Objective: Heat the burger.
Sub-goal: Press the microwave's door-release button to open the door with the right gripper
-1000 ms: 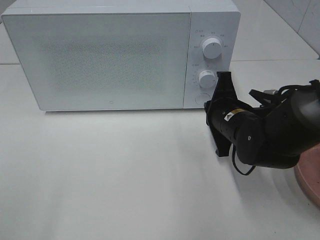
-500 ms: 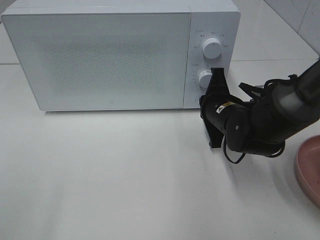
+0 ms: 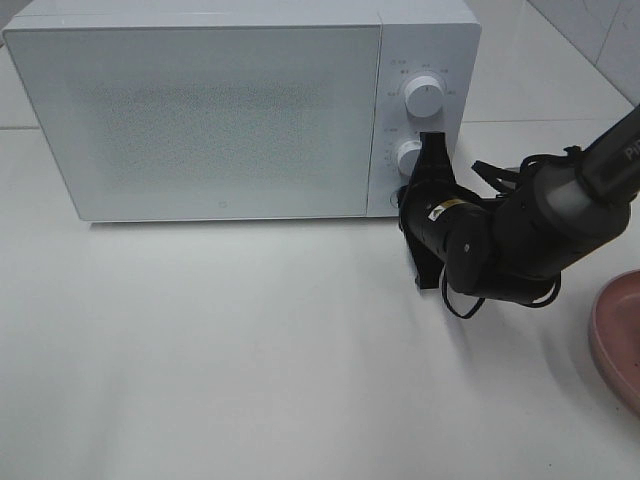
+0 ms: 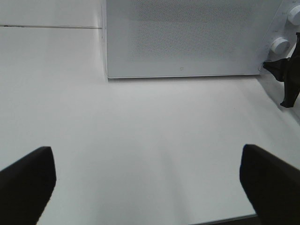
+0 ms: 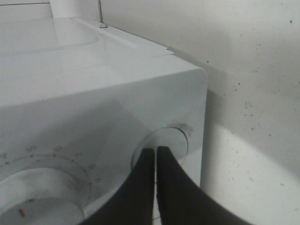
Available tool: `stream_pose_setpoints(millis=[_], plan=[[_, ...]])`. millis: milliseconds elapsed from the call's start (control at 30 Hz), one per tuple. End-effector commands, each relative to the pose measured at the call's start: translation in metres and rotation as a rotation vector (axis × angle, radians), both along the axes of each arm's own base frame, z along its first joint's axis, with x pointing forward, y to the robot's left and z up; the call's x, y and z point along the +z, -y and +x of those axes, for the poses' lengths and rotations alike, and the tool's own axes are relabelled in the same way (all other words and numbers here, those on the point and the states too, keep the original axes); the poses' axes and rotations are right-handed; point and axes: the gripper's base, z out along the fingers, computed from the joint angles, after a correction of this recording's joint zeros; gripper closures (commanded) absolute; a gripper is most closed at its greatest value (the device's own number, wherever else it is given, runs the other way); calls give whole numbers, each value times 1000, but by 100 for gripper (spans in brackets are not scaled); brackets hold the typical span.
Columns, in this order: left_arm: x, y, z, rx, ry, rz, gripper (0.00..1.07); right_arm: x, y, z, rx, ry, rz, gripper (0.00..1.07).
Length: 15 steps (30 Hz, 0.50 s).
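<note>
Between closed microwave [image 3: 220, 120] and pink plate [image 3: 620, 340] stands the right arm [image 3: 540, 235].

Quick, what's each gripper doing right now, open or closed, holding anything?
Left gripper: open, holding nothing, above the white tabletop.
Right gripper: shut, holding nothing, tips at the round white button low on the boxy white microwave's control panel.
</note>
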Motion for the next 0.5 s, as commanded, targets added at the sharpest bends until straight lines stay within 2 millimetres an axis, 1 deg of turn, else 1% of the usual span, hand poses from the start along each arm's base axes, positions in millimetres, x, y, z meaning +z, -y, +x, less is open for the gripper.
stream_pose_setpoints(millis=[33, 267, 333, 500], plan=[[-1, 0, -3, -5, 14, -2, 7, 5, -3, 9, -2, 63, 7, 107], [-1, 0, -3, -5, 14, -2, 7, 10, -3, 15, -18, 150, 10, 107], [-1, 0, -3, -5, 14, -2, 7, 16, -2, 17, -31, 216, 2, 107], [-1, 0, -3, -5, 14, -2, 7, 25, -3, 24, -47, 280, -6, 107]])
